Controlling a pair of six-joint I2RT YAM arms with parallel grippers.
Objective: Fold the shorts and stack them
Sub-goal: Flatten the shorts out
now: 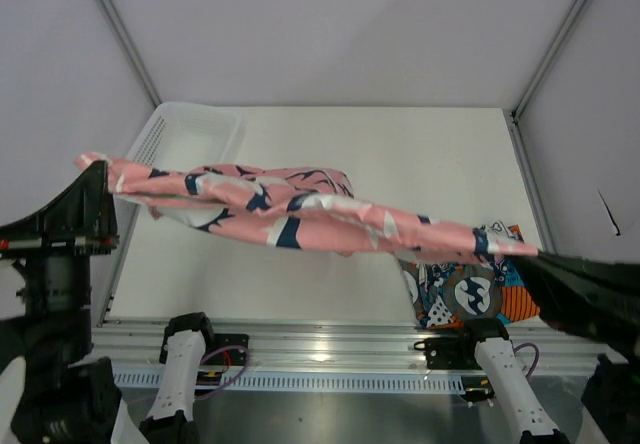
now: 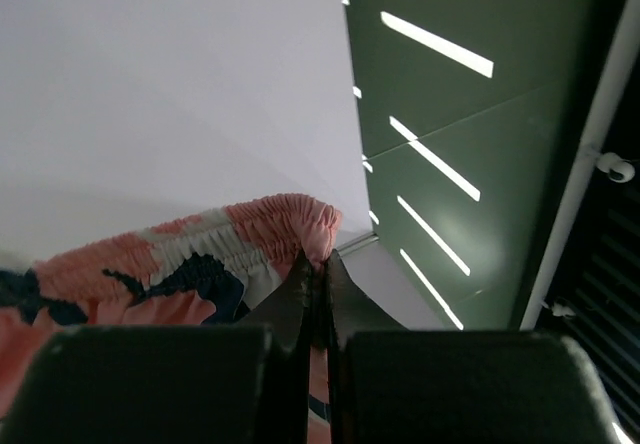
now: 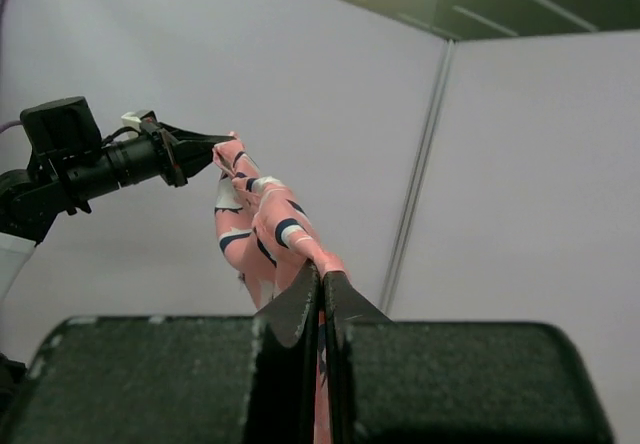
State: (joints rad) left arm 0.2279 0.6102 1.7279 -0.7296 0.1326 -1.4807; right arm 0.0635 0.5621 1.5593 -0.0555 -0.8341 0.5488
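White table (image 1: 400, 154), grey walls (image 1: 330, 24), pink shorts (image 1: 300, 209) aloft

The top camera looks down from above and behind the 2 arm bases (image 1: 195, 336), at 6 o'clock, over the whole table (image 1: 420, 164). The left wrist camera sits close behind the left gripper (image 2: 318, 269) and faces up to wall (image 2: 150, 84) and ceiling (image 2: 470, 164). The right wrist camera, close behind the right gripper (image 3: 322, 279), faces the left gripper at 10 o'clock. All 3 share the pink shorts (image 1: 290, 209).
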